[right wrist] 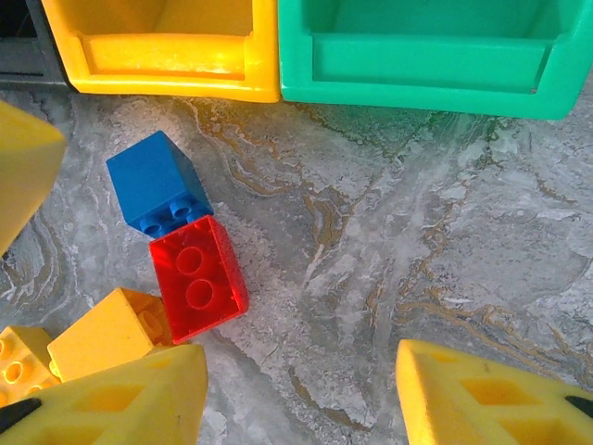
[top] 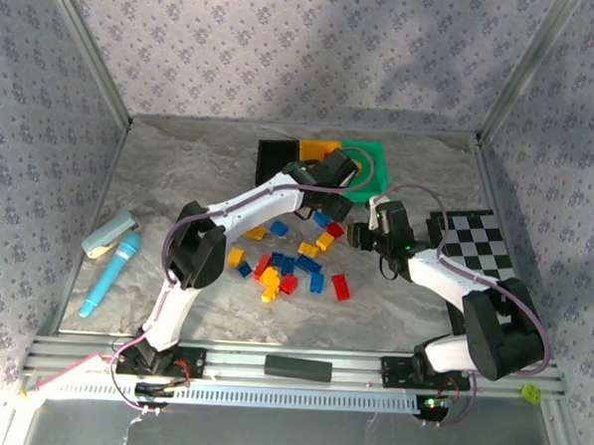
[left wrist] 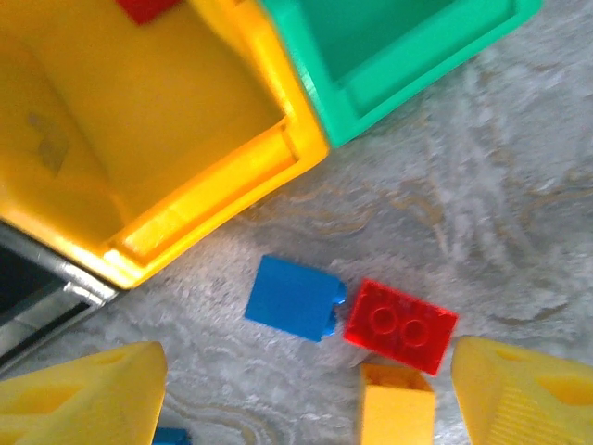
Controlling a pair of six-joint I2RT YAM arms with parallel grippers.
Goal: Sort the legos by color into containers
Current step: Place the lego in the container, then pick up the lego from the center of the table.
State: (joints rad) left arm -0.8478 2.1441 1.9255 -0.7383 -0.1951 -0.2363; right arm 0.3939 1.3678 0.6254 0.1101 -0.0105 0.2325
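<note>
Three containers stand in a row at the back: black [top: 273, 159], yellow-orange [top: 319, 149] and green [top: 377, 165]. My left gripper [left wrist: 306, 408] hangs open over the table just in front of the yellow bin [left wrist: 139, 139], holding nothing. A red brick [left wrist: 144, 7] shows inside that bin. Below lie a blue brick [left wrist: 295, 297], a red brick [left wrist: 400, 324] and a yellow brick [left wrist: 397, 413]. My right gripper [right wrist: 301, 399] is open over bare table, right of the same blue [right wrist: 157, 185] and red [right wrist: 197, 278] bricks. More legos [top: 285, 267] are scattered mid-table.
A checkered board [top: 475, 242] lies at the right, under my right arm. A flat black bar [top: 297, 368] sits on the near rail. At the left lie a blue pen-like tool [top: 110, 273] and a grey object [top: 110, 235]. The two grippers are close together.
</note>
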